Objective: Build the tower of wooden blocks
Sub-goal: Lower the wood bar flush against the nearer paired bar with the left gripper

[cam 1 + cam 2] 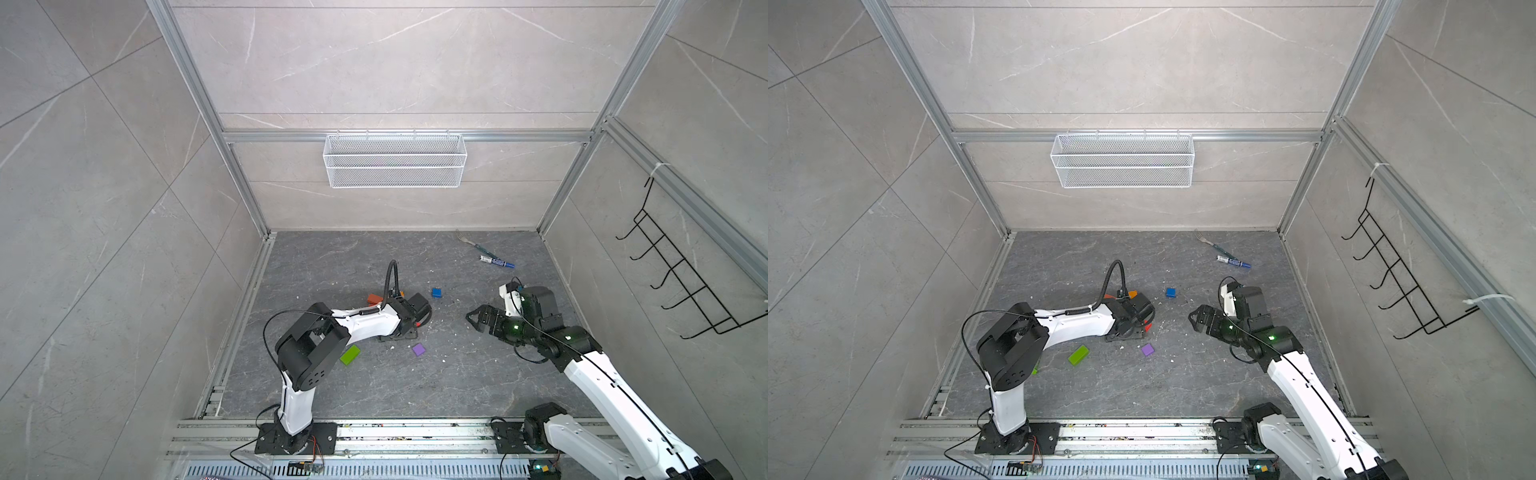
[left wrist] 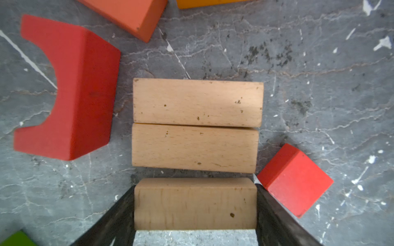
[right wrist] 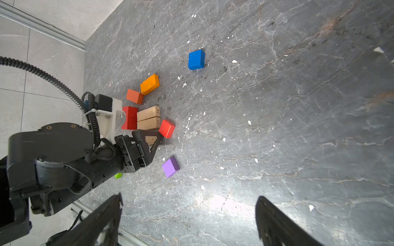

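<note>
Wood blocks [image 3: 149, 84], tower [image 3: 148, 117] at base layer: 2 tan bars [image 2: 196, 125] laid, 3rd tan bar [image 2: 195, 203] in left gripper [image 2: 195, 188].
Top views: left gripper low over the cluster; right gripper [image 1: 478, 318] well apart, blue cube [image 1: 436, 292] beyond both. Left wrist: jaws clamped on its ends, pair touching just ahead of the fingertips, red cube [image 2: 295, 180] beside 1 finger. Right wrist: right gripper spread wide, empty. Next, likely: seat the bar parallel against the pair.
</note>
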Controlling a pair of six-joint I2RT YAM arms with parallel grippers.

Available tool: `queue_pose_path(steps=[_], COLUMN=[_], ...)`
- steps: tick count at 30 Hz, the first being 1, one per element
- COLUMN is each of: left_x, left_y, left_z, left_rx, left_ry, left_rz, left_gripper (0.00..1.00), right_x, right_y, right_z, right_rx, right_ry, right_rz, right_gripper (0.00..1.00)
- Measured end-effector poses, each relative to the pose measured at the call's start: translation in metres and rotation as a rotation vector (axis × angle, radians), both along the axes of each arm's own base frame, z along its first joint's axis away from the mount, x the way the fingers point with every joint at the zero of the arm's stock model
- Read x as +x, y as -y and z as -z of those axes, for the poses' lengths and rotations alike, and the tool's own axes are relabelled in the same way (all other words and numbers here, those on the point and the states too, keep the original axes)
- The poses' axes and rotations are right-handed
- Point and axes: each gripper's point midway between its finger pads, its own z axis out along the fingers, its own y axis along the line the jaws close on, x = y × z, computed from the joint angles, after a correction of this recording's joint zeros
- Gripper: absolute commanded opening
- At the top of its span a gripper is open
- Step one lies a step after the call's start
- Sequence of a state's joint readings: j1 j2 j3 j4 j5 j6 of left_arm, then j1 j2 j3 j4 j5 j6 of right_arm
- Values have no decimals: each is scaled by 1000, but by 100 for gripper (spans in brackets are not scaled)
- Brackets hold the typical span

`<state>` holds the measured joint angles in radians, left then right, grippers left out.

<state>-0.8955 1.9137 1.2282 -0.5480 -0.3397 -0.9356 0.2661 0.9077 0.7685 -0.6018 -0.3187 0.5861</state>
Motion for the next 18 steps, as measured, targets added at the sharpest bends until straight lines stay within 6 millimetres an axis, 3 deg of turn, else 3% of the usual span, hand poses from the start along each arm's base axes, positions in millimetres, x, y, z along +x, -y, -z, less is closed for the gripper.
queue_pose_path(steps=[18], left_x=[4], left_y=[-2], left_z=[0], left_rx=[6], left_ry=[1], left_rz=[11], left_gripper=[77], right_x=[0], right_y=[0], right_z=[0], right_rx=[0], right_ry=[0], right_rz=[0], right_gripper=[98])
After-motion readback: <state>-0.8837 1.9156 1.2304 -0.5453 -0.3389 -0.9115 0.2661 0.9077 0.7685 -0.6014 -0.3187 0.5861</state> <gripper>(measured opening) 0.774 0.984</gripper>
